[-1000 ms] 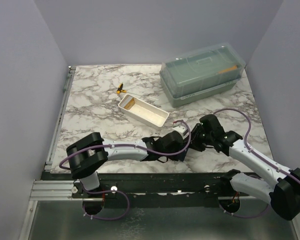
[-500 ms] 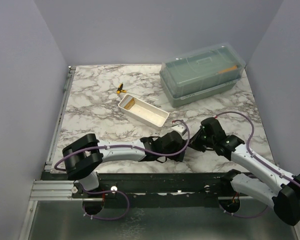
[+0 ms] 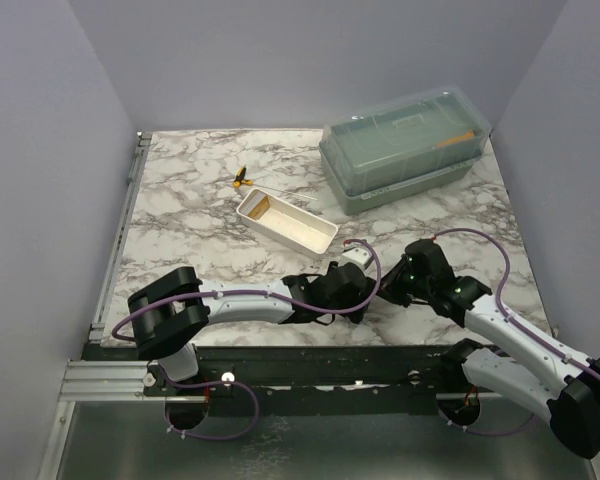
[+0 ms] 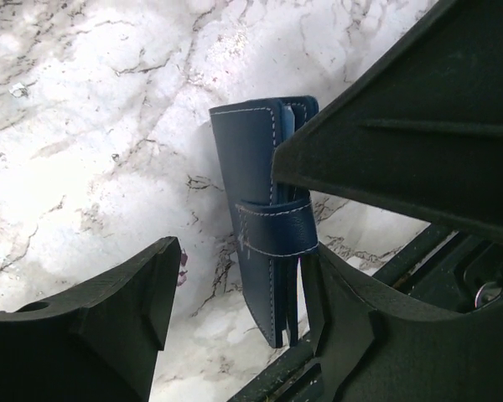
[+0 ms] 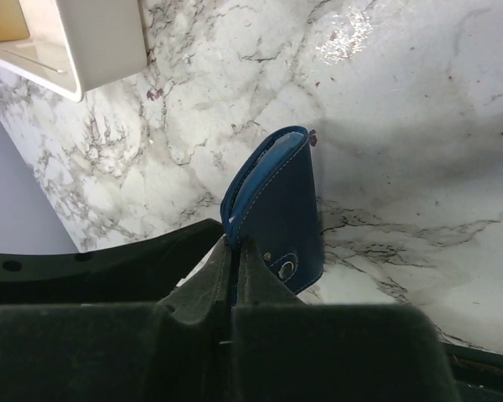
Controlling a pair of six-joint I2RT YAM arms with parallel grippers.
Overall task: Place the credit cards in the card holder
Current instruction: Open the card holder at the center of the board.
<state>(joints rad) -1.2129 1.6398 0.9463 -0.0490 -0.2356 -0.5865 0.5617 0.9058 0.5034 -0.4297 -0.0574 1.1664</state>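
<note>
Your right jaws are clenched on one edge of the card holder (image 5: 285, 213), which is held up above the counter (image 3: 200, 190) at 6 o'clock, close to the near rim. Your left jaws are released, with one finger on either side of the holder. At 11 o'clock from it sits the white tray (image 3: 300, 230), with a tan credit card (image 3: 257, 206) in its far end.

Navy card holder (image 4: 247, 167), folded, strap wrapped around it.
</note>
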